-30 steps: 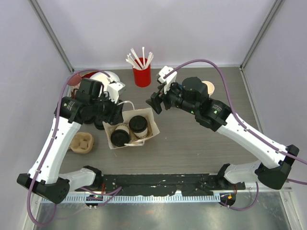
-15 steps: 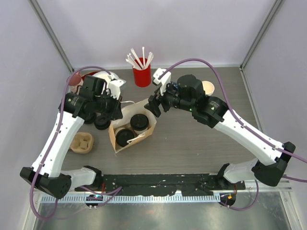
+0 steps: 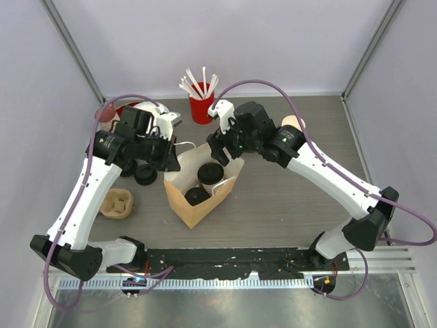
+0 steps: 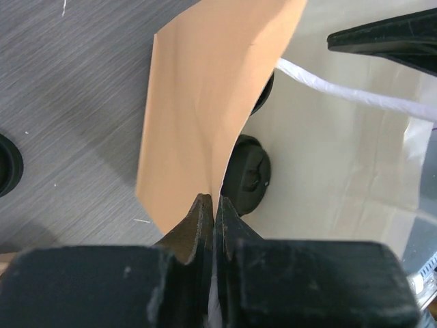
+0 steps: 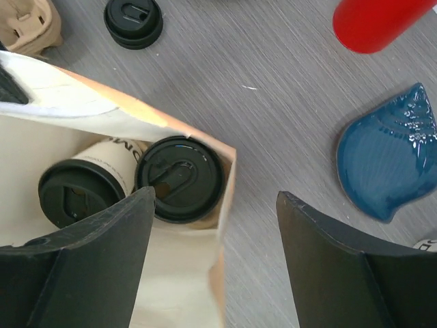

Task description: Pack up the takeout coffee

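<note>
**Overhead view, read left to right.** At the left edge a cardboard cup carrier (image 3: pixel 115 203) rests on the table (image 3: pixel 287 205); just above and right of it lie two loose black lids (image 3: pixel 145 174); all are outside the bag.

Left of centre, my left gripper (image 3: pixel 171 161) is pinched flat on the rim of the brown paper bag (image 3: pixel 194 208); the left wrist view shows its fingers (image 4: pixel 198 219) meeting on the paper edge with no gap, holding the mouth open.

At centre the coffee is already inside the bag: the upper cup (image 3: pixel 210 174) and the lower cup (image 3: pixel 196 197); the right wrist view shows them lidded, side by side and touching, against one end wall. From these angles I cannot tell whether the bag stands square or leans.

Right of centre, my right gripper (image 3: pixel 220 145) hangs over the bag's upper rim, jaws spread wide and empty. Above it, at upper centre, stands the red straw holder (image 3: pixel 202 109); a lidless cup (image 3: pixel 295 124) shows partly behind the right arm.

**Progress, as I judge it:** loading is done. What is left appears to be gathering or closing the bag's mouth, then releasing it.
</note>
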You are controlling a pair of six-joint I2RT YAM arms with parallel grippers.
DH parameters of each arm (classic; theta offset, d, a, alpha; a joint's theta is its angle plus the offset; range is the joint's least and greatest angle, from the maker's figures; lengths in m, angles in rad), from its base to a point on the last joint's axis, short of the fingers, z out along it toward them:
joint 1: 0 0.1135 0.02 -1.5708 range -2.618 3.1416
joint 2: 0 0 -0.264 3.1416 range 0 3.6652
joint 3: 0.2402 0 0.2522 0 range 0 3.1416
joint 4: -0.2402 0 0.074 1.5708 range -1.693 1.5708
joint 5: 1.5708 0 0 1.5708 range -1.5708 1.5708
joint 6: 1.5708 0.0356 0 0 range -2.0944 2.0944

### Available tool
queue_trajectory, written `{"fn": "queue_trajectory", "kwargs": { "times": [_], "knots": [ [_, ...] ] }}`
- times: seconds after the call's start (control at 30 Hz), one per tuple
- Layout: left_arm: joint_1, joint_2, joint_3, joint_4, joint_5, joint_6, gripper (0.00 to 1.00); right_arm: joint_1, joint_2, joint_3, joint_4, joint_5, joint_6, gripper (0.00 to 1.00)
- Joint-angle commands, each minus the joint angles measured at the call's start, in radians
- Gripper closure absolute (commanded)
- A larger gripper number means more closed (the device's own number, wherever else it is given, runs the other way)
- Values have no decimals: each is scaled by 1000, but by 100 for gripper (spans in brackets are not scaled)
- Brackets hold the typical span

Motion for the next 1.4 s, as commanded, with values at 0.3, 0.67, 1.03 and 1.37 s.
{"fn": "queue_trajectory", "kwargs": {
  "times": [0.3, 0.67, 1.03, 1.37],
  "knots": [
    [4, 6, -26, 34, 39, -14, 80, 0, 22, 23, -73, 49, -4, 85],
    [6, -22, 28, -3, -81, 111, 0, 2, 94, 114, -166, 57, 43, 99],
    [1, -22, 102, -80, 25, 221, 0, 2, 169, 207, -197, 61, 77, 99],
    [-50, -28, 57, -83, -16, 217, 0, 2, 192, 266, -177, 38, 132, 99]
  ]
}}
